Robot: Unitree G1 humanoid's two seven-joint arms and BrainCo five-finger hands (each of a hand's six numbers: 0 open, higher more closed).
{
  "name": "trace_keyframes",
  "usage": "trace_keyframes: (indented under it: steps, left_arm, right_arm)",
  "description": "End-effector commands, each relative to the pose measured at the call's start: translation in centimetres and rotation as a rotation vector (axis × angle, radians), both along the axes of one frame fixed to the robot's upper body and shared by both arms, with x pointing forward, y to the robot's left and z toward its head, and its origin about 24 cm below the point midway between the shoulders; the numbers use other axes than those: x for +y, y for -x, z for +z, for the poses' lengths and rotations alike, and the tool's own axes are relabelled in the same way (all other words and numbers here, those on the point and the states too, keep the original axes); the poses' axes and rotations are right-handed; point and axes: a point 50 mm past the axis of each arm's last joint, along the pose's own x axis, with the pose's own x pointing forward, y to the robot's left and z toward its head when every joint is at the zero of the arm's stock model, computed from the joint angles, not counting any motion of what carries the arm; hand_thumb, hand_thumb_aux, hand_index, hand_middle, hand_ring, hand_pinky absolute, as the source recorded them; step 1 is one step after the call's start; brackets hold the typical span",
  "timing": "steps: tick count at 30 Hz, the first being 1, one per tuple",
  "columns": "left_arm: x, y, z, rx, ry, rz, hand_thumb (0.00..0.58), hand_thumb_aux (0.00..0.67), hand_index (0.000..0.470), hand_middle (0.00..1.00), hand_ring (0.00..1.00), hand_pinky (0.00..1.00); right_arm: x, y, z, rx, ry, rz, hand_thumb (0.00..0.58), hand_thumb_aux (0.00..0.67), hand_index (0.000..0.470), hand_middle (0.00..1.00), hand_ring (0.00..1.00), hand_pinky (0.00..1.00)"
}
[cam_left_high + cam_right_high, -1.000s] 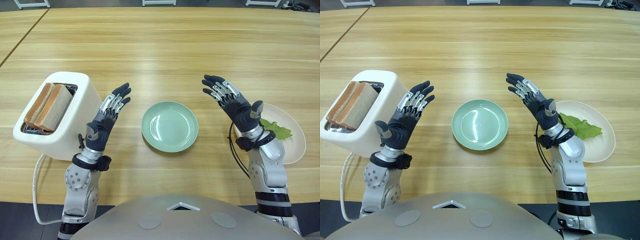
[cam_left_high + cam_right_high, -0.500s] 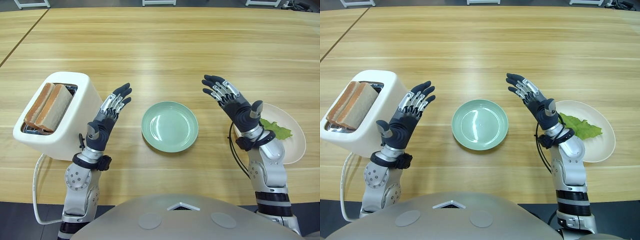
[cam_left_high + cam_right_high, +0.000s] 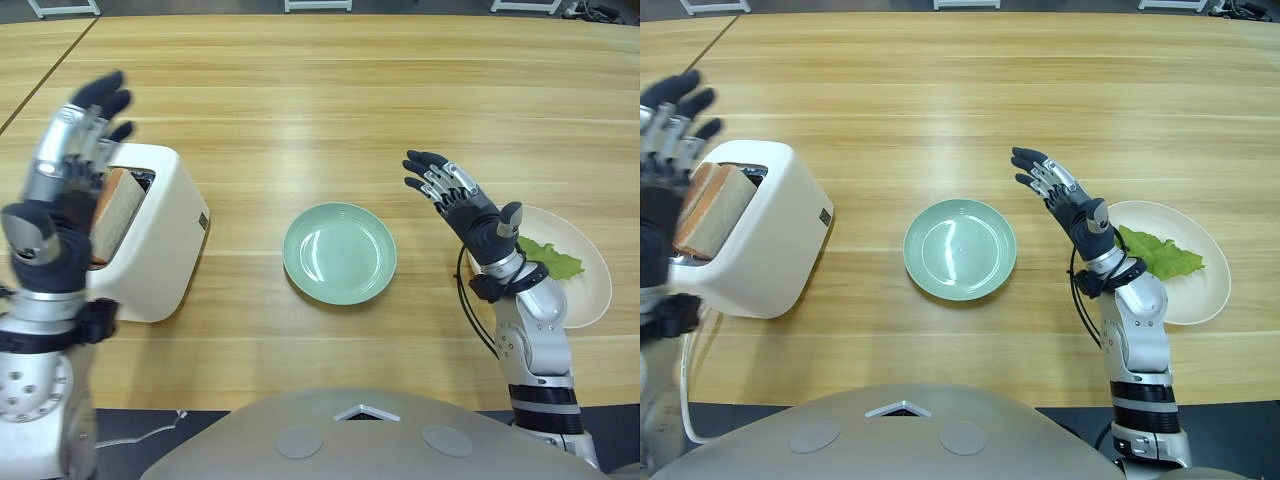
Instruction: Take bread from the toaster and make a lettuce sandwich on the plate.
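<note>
A white toaster (image 3: 160, 245) stands at the table's left with bread slices (image 3: 718, 208) upright in its slot. My left hand (image 3: 62, 195) is raised high above and in front of the toaster, open with fingers spread, partly covering the bread in the left eye view. An empty green plate (image 3: 340, 252) lies in the middle. A lettuce leaf (image 3: 1162, 254) rests on a white plate (image 3: 1210, 290) at the right. My right hand (image 3: 462, 202) hovers open between the two plates, holding nothing.
The wooden table (image 3: 320, 90) stretches far beyond the plates. The toaster's white cord (image 3: 685, 390) hangs off the near edge at the left. White furniture legs (image 3: 320, 5) stand past the far edge.
My left hand has risen and swung left, from beside the toaster's right wall to up over the toaster. The right hand has barely moved.
</note>
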Motion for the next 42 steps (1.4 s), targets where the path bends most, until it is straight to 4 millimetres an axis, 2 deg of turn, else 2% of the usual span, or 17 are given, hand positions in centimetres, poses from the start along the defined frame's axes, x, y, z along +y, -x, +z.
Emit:
trace_keyframes:
  steps: [1,6,9,11,16,18,22,26,29,33,35,39,42]
  left_arm:
    - [5.2,0.7,-0.4,0.201,-0.414,0.358,0.0,0.0,0.0,0.0,0.0,0.0]
    - [8.8,1.8,-2.8,0.387,-0.539,0.523,0.0,0.0,0.0,0.0,0.0,0.0]
    - [9.6,1.8,-4.4,0.466,-0.562,0.527,0.0,0.0,0.0,0.0,0.0,0.0]
    - [10.1,1.7,-5.1,0.501,-0.57,0.527,0.079,0.047,0.033,0.0,0.0,0.0]
    - [11.4,2.0,-6.6,0.594,-0.596,0.552,0.108,0.066,0.046,0.0,0.0,0.0]
    - [11.5,2.1,-7.1,0.614,-0.598,0.549,0.087,0.053,0.037,0.0,0.0,0.0]
    - [11.3,2.0,-7.5,0.629,-0.6,0.529,0.096,0.058,0.041,0.0,0.0,0.0]
    - [10.9,1.9,-7.9,0.635,-0.596,0.506,0.062,0.037,0.026,0.0,0.0,0.0]
    - [10.6,1.6,-8.2,0.637,-0.595,0.487,0.062,0.037,0.026,0.0,0.0,0.0]
    - [10.2,1.1,-8.5,0.62,-0.593,0.468,0.1,0.06,0.042,0.0,0.0,0.0]
    - [10.2,1.0,-8.5,0.611,-0.602,0.476,0.152,0.095,0.066,0.0,0.0,0.0]
    - [10.4,0.8,-8.0,0.567,-0.617,0.498,0.164,0.102,0.072,0.0,0.0,0.0]
    - [10.4,0.7,-7.7,0.535,-0.629,0.51,0.209,0.134,0.094,0.0,0.0,0.0]
  right_arm:
    - [0.2,0.3,0.2,-0.009,0.003,-0.004,0.0,0.0,0.0,0.0,0.0,0.0]
    - [0.1,0.6,0.4,-0.012,0.006,-0.012,0.0,0.0,0.0,0.0,0.0,0.0]
    - [0.0,0.9,0.5,-0.013,0.008,-0.023,0.0,0.0,0.0,0.0,0.0,0.0]
    - [0.0,1.0,0.5,-0.014,0.009,-0.029,0.0,0.0,0.0,0.0,0.0,0.0]
    - [0.0,1.1,0.6,-0.016,0.011,-0.03,0.0,0.0,0.0,0.0,0.0,0.0]
    - [0.0,1.0,0.6,-0.016,0.013,-0.028,0.0,0.0,0.0,0.0,0.0,0.0]
    - [0.1,0.9,0.6,-0.017,0.014,-0.026,0.0,0.0,0.0,0.0,0.0,0.0]
    - [0.1,0.9,0.6,-0.017,0.015,-0.024,0.0,0.0,0.0,0.0,0.0,0.0]
    - [0.1,0.9,0.6,-0.017,0.014,-0.024,0.0,0.0,0.0,0.0,0.0,0.0]
    - [0.2,0.9,0.6,-0.017,0.013,-0.023,0.0,0.0,0.0,0.0,0.0,0.0]
    - [0.2,0.9,0.6,-0.018,0.013,-0.021,0.0,0.0,0.0,0.0,0.0,0.0]
    - [0.3,0.9,0.6,-0.017,0.013,-0.02,0.0,0.0,0.0,0.0,0.0,0.0]
    - [0.3,0.9,0.6,-0.017,0.013,-0.02,0.0,0.0,0.0,0.0,0.0,0.0]
